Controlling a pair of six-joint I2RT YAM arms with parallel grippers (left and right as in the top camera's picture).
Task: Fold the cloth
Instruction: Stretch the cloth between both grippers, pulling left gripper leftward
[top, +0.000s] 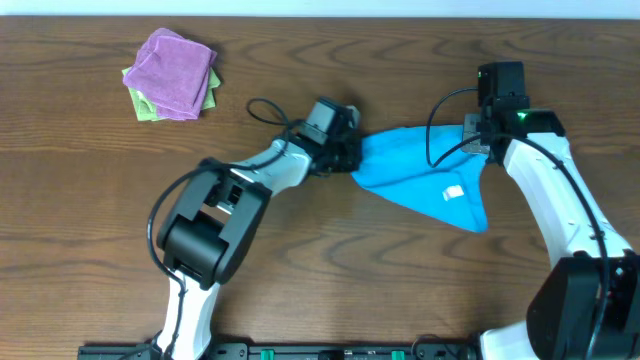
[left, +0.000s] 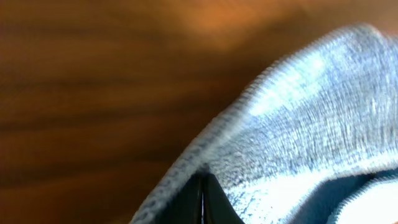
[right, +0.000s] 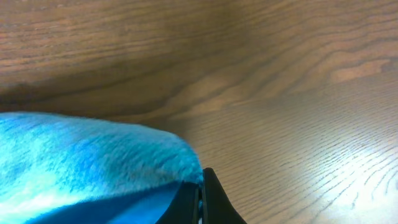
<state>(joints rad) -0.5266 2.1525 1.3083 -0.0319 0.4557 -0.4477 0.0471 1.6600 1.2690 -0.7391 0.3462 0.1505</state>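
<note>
The cloth (top: 425, 175) is bright blue and sits a bit to the 3 o'clock side of the middle of the brown wooden worktop (top: 100, 200). It looks like a triangle. Its top edge runs flat from side to side, and the rest comes down to a point at 5 o'clock. A small white tag (top: 453, 192) shows on the cloth near that point. The left tool (top: 350, 155) is at the cloth's 9 o'clock corner. In the left wrist view it is pinched tight, with the stitched edge of the cloth caught in it. The right tool (top: 478, 135) is at the cloth's 2 o'clock corner. In the right wrist view it is pinched tight too, and the fuzzy blue cloth bunches up right at its tip. So each tool is holding one corner, and the cloth is stretched between them. Far away, at the 10 o'clock corner of the worktop, a purple cloth (top: 175, 70) lies crumpled on top of a green cloth (top: 145, 108). Only a bit of the green one peeks out at the edges.
</note>
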